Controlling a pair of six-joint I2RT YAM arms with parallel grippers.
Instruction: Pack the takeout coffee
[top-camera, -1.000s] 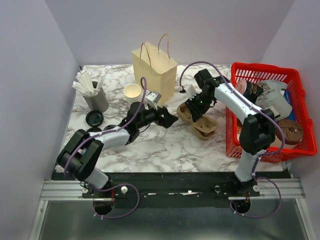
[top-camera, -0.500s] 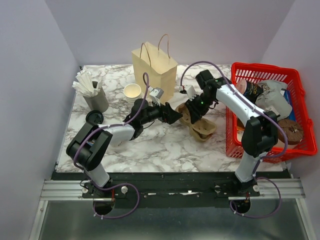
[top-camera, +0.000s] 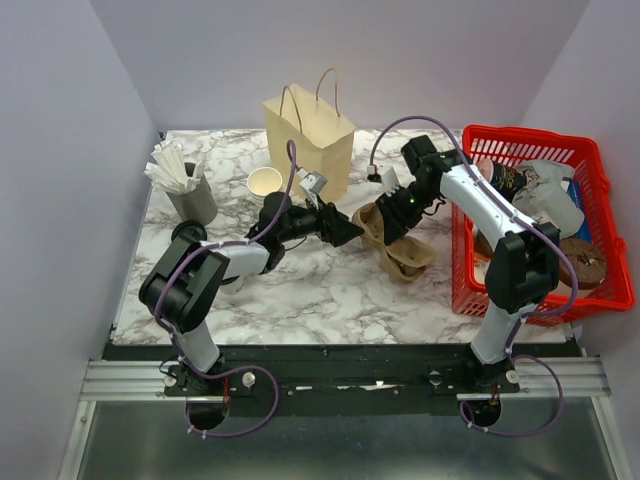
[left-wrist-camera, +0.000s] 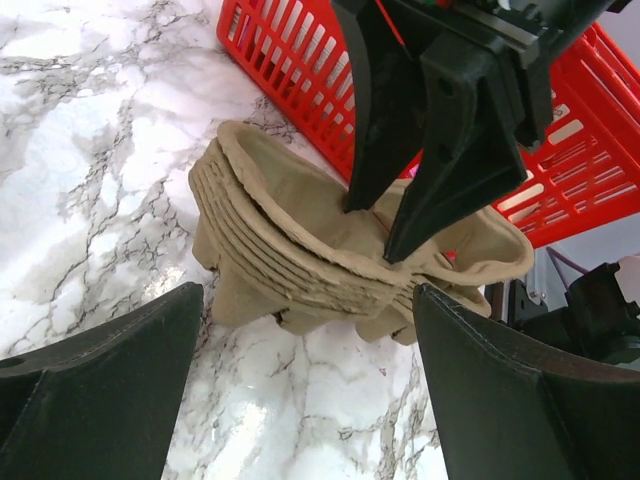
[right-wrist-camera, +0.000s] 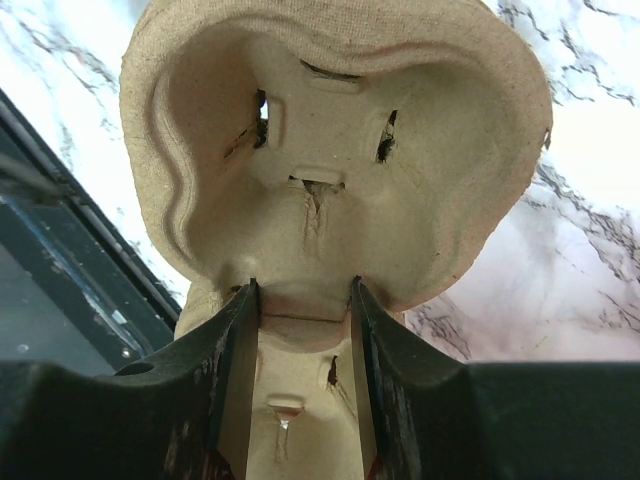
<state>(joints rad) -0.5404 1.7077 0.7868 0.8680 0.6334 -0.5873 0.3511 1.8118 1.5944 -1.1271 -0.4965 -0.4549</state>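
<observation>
A stack of brown pulp cup carriers (top-camera: 405, 252) is held up above the marble table between the arms. My right gripper (top-camera: 392, 222) comes down from behind and is shut on the middle ridge of the top carrier (right-wrist-camera: 330, 150); its fingers (left-wrist-camera: 440, 150) also show in the left wrist view. My left gripper (top-camera: 345, 232) is open and empty, well above the table, facing the stack (left-wrist-camera: 290, 230) from the left without touching it. The tan paper bag (top-camera: 310, 135) stands upright behind. The white cup with a black lid is not in view.
A red basket (top-camera: 530, 131) of mixed items stands at the right. A lidless white cup stack (top-camera: 265, 182) stands left of the bag. A grey holder of white sticks (top-camera: 190, 195) and loose black lids (top-camera: 188, 235) are at the far left.
My left gripper has reached slightly to the right, closer to the carrier stack. My right gripper has shifted slightly on the stack and keeps its grip.
</observation>
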